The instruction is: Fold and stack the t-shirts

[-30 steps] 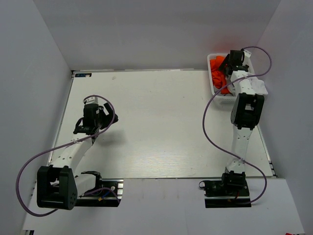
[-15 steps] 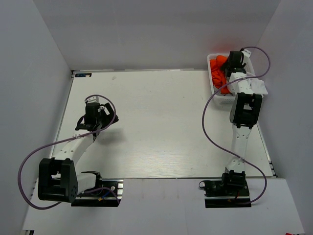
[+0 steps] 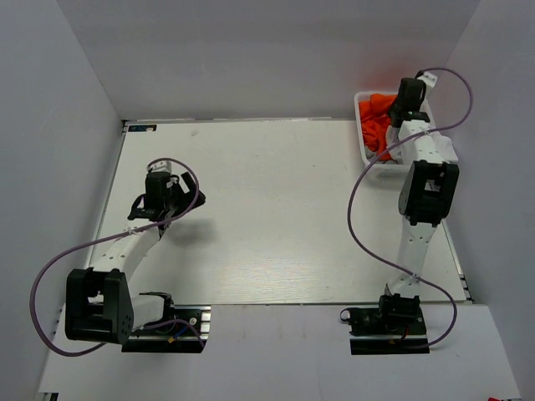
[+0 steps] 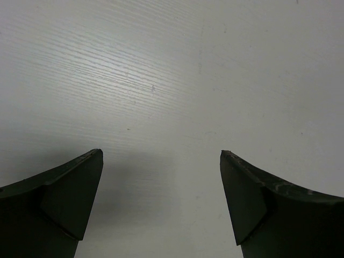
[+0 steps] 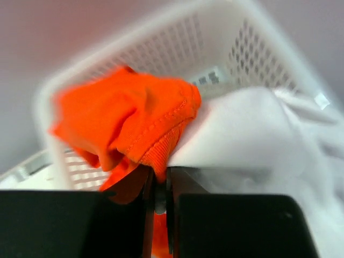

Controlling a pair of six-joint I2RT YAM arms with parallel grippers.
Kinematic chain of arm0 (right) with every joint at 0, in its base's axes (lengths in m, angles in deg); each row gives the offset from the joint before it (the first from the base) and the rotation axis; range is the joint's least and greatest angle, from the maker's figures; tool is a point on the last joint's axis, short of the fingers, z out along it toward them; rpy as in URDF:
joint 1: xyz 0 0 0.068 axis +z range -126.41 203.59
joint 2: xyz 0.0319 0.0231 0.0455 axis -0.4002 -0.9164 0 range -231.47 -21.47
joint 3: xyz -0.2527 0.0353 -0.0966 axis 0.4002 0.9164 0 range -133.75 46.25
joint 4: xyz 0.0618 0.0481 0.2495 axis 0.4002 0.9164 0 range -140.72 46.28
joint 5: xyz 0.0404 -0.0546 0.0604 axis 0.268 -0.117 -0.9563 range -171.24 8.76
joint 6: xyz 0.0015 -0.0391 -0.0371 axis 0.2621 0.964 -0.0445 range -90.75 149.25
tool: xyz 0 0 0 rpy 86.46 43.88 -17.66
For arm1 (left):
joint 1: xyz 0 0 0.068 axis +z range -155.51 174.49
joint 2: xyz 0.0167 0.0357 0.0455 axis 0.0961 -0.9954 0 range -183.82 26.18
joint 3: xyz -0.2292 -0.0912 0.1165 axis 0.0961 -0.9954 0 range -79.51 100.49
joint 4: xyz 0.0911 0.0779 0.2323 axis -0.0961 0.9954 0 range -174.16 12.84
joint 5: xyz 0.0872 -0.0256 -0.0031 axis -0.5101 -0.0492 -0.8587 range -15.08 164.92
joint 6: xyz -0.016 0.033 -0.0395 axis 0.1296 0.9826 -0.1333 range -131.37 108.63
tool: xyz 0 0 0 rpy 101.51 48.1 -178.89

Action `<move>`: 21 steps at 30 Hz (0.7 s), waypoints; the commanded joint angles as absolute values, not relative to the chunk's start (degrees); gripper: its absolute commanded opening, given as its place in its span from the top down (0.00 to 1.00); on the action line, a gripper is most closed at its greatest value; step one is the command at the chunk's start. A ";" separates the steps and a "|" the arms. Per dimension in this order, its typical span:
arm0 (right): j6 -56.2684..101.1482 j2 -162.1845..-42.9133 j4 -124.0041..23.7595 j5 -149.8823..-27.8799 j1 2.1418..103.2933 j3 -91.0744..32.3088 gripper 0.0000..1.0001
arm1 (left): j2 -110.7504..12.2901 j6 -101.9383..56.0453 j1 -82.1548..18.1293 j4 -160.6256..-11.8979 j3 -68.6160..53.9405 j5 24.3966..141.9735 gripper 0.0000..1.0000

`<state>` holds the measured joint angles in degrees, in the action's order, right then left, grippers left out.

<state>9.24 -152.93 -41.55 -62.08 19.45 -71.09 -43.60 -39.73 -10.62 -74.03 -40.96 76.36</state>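
Grey walls [image 3: 251, 58] on three sides, pale wood-grain table [image 3: 276, 217]. Left gripper [image 4: 161, 193] hung over the table with fingers spread wide, only tabletop showing between them and no cloth near it. Right gripper [image 5: 159, 185] was reached into the basket [image 3: 361, 125], fingers pressed almost together and pinching a ribbed edge of the orange shirt [image 5: 129, 118]. The rest of that shirt bunched just above and ahead of the fingertips. White shirt [image 5: 242, 129] lay touching it on the gripper's right, part of it draped over the basket's rim. Risks as I judged them: the bite looked small and sat on a hem fold, so a quick lift might let it slip out. The white shirt, pressed against the orange one, could be dragged up with it and dropped off the table's edge. Cloth catching in the lattice could tip or drag the basket. A one-point grab would also bring the shirt out bunched, making it hard to spread.
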 commanded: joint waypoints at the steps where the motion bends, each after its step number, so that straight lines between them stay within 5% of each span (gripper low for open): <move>1: 13.86 -137.69 -48.16 -66.53 19.37 -70.13 1.00 | -39.75 -39.84 -10.87 -74.14 -38.73 79.75 0.00; 11: 10.54 -123.18 -49.04 -90.17 19.46 -70.47 1.00 | -32.01 -40.45 -10.87 -73.44 -40.48 84.68 0.00; 21: -7.72 -121.93 -57.83 -115.76 20.60 -84.35 1.00 | -27.00 -43.79 -10.87 -72.29 -39.43 84.33 0.00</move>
